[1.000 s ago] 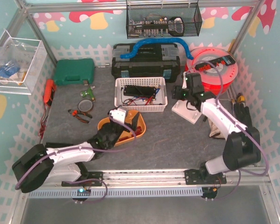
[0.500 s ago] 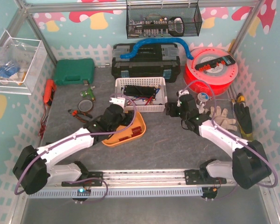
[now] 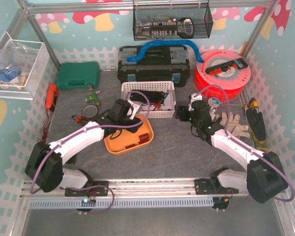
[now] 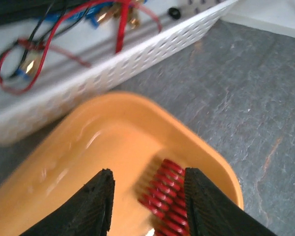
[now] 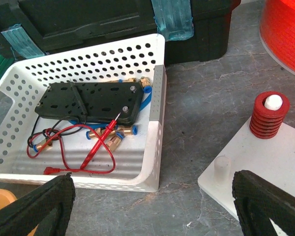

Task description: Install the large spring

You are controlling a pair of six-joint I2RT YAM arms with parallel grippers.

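1. Left arm. Over the last 1 s it has lowered its gripper a little. The left gripper now hangs over the orange tray, which sits just beside the white basket. The gripper's fingers are spread, with nothing pinched yet. The red springs lie in a corner of the tray, directly below the gap. I cannot tell which coil is the large one.

2. Right arm. It has shifted only a little, staying beside the basket. The right gripper is spread wide and empty, low over the worktop. The base plate lies just beside it, carrying 1 seated spring and 1 bare peg.

3. Status. I judge the pick as not yet made. The left arm is lined up for descent, and the bare peg is the likely target.
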